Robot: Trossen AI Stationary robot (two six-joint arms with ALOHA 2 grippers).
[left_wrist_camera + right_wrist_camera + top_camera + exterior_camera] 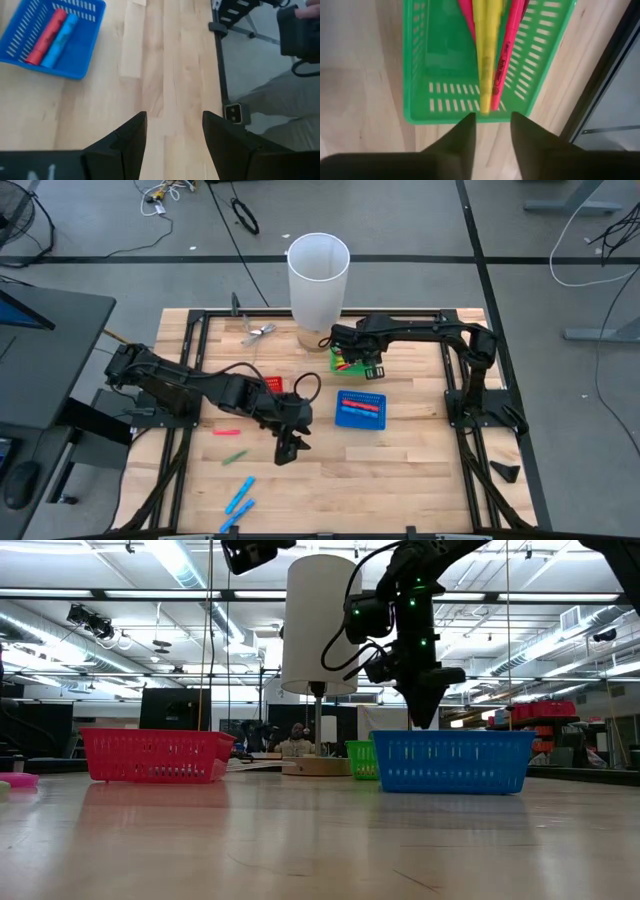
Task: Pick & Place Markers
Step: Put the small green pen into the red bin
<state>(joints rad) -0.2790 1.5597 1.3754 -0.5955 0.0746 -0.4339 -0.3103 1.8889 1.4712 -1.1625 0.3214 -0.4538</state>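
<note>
Two dark fingers of the right end effector (492, 131) stand a narrow gap apart, empty, just above the near wall of the square green mesh basket (422, 55). Inside that basket lie a yellow marker (487, 55) and a pink marker (507, 55) side by side, with another pink one partly under the yellow. From above, the green basket (343, 363) sits beside the wooden base of the tall white cylinder (318, 278), at the far side of the wooden worktop (400, 470).

Nearer the middle sits the square blue mesh basket (345, 420), holding a red marker (46, 36) and a light blue marker (60, 40) lying parallel. A square red mesh basket (150, 755) stands to its left, partly hidden under the left arm.

Over bare wood in front of these, the left end effector (285, 452) hangs with its fingers partly open and nothing between them. Loose on the worktop to its left are a red marker (226, 431) and a green marker (234, 456); two light blue markers (238, 500) lie near the front edge.
</note>
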